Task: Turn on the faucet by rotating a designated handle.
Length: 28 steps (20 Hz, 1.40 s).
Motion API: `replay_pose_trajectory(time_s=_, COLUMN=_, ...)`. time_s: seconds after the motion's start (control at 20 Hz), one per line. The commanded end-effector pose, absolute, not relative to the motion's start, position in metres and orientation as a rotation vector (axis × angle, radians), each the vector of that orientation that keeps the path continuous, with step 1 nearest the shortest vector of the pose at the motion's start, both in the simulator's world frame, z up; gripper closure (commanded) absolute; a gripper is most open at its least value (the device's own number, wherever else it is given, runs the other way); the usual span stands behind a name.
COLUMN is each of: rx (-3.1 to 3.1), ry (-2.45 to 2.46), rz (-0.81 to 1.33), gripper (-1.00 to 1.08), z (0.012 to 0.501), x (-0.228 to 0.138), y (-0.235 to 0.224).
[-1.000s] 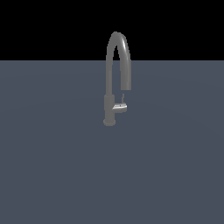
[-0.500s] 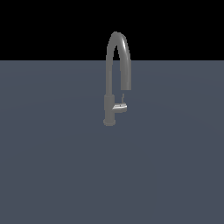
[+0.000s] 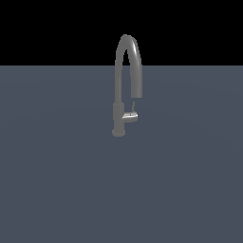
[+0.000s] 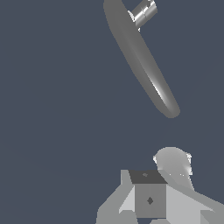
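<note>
Jaws impossible to judge: only part of the pale grey blocky gripper [image 4: 173, 168] visible in the wrist view, one rounded fingertip and boxy housing, apart from the tap. Flat matte slate-blue floor [image 3: 61, 180], featureless. Upright near its middle, tall slim matte-grey gooseneck faucet [image 3: 124, 85]: high arched spout, thicker cylindrical lower body, round foot. On the body's side toward the exterior view's right, short shiny silver handle [image 3: 130, 116] with thin grey lever rod. Unchanged from half a second ago.

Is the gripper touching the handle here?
Apart. The wrist view shows the gripper well short of the handle; bare floor lies between them.
</note>
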State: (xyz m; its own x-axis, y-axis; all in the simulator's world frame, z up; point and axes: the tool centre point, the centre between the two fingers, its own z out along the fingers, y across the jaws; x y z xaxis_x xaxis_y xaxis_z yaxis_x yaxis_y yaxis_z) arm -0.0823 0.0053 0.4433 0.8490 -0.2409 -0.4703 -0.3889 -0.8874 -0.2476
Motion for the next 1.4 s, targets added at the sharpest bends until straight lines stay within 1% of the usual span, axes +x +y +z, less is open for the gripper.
replay_pose_trajectory(time_s=0.0, rx=-2.646, ry=0.507, rz=0.664, gripper=1.08, z=0.436, x=-0.068, y=0.003)
replay_pose_trajectory(time_s=0.7, rx=-2.374, ry=0.684, rz=0.886, gripper=1.08, z=0.382, x=0.001, y=-0.012)
replay_pose_trajectory(time_s=1.35, rx=-2.087, ry=0.830, rz=1.069, gripper=1.08, z=0.317, x=0.054, y=-0.028)
